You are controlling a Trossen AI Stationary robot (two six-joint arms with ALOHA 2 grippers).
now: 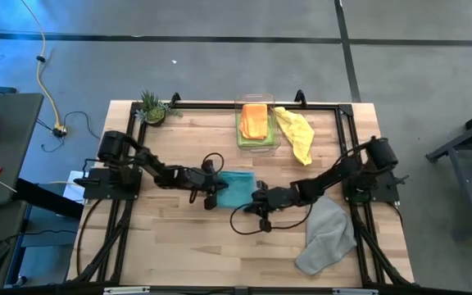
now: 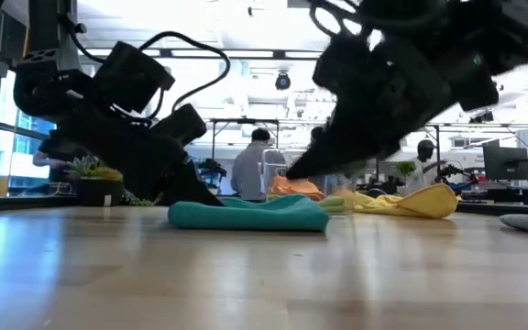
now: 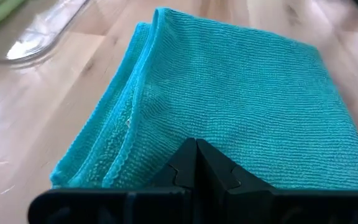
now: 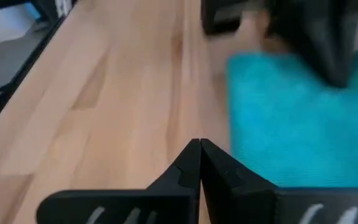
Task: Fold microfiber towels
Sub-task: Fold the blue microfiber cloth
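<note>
A teal towel (image 1: 238, 188) lies folded in several layers on the wooden table's middle, also low in the low view (image 2: 250, 214). My left gripper (image 3: 196, 148) is shut, its tips at the towel's left edge. My right gripper (image 4: 199, 147) is shut and hangs a little above the towel's right end (image 2: 293, 172), touching nothing. An orange towel (image 1: 254, 120) lies on a lime green one (image 1: 242, 136) in the clear bin. A yellow towel (image 1: 297, 133) lies right of the bin, a grey towel (image 1: 328, 234) at the near right. My left gripper lays its shut fingertips on the teal towel's top layer (image 3: 197, 127), near the left edge. The fingers come slanting down from the table's left. The towel lies flat on the table, its folded edge (image 3: 138, 81) stacked in several layers.
The clear bin (image 1: 262, 147) stands at the far middle and a small potted plant (image 1: 154, 108) at the far left. A black frame (image 1: 344, 115) runs around the table top. Bare wood lies in front of the teal towel. People stand in the room beyond.
</note>
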